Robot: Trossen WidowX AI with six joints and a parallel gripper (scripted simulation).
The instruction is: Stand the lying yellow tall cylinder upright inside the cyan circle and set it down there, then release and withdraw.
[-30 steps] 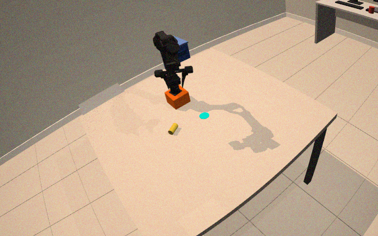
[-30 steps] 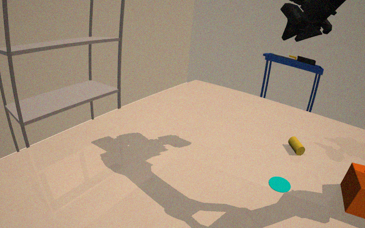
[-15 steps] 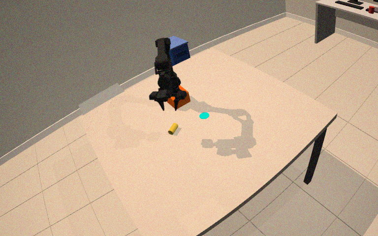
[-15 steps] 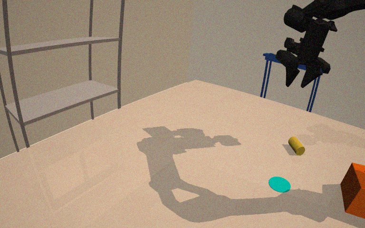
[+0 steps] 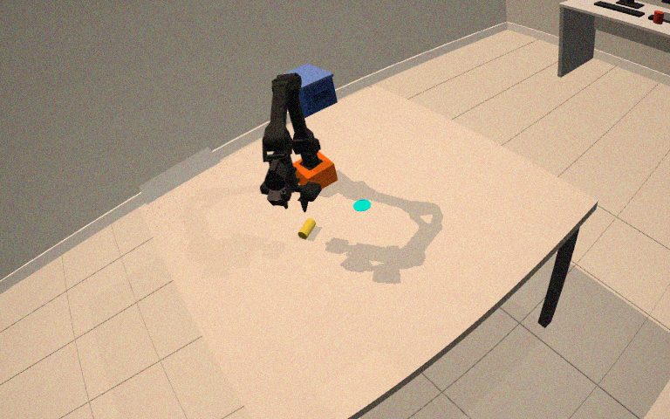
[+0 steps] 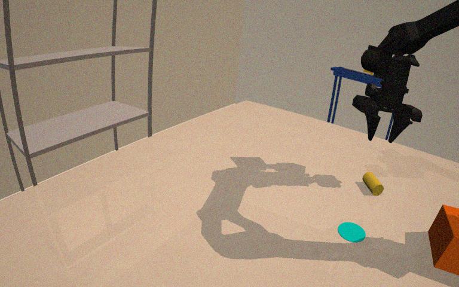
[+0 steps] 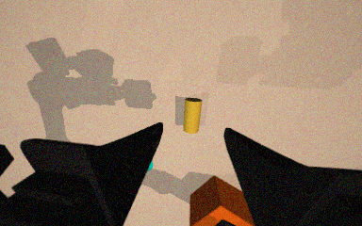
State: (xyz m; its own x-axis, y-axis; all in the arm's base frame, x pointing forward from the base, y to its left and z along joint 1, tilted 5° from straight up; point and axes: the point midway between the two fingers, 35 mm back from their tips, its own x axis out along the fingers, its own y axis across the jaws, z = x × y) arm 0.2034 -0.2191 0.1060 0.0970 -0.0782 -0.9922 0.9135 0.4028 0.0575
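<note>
Beige table: yellow cylinder lying, cyan circle, orange base.
</note>
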